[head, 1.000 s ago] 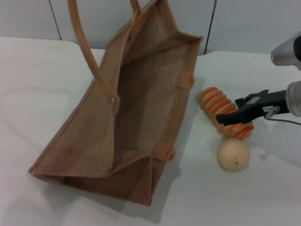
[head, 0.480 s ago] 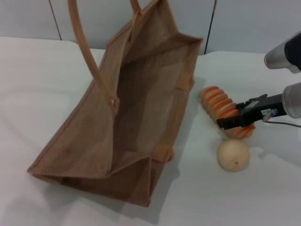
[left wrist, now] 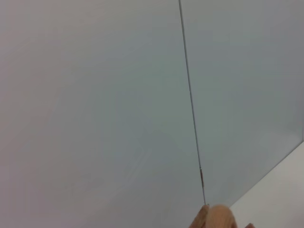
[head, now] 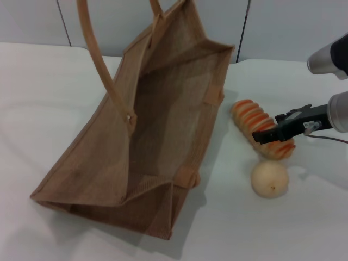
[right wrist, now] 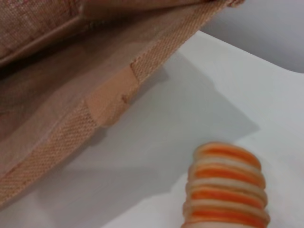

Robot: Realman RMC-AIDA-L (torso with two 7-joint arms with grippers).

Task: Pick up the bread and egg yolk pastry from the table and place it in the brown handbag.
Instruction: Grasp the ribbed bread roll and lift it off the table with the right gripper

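The bread (head: 247,115), an orange and cream striped loaf, lies on the white table just right of the brown handbag (head: 157,125). My right gripper (head: 267,135) reaches in from the right and lies dark across the loaf's near half. The right wrist view shows the loaf's end (right wrist: 227,190) close by, with the handbag's woven side (right wrist: 71,71) beyond it. The egg yolk pastry (head: 269,178), a pale round ball, sits just in front of the loaf. The handbag stands open with its mouth tilted toward me. My left gripper is out of view.
The handbag's tan handle (head: 100,65) curves up past the top of the head view, and a tan tip (left wrist: 216,217) shows in the left wrist view against a grey wall. The table (head: 43,92) ends at that wall behind the bag.
My right gripper dipped lower over the bread, then drew back slightly to the right. The bread and pastry stay put; the handbag's base shifted a little.
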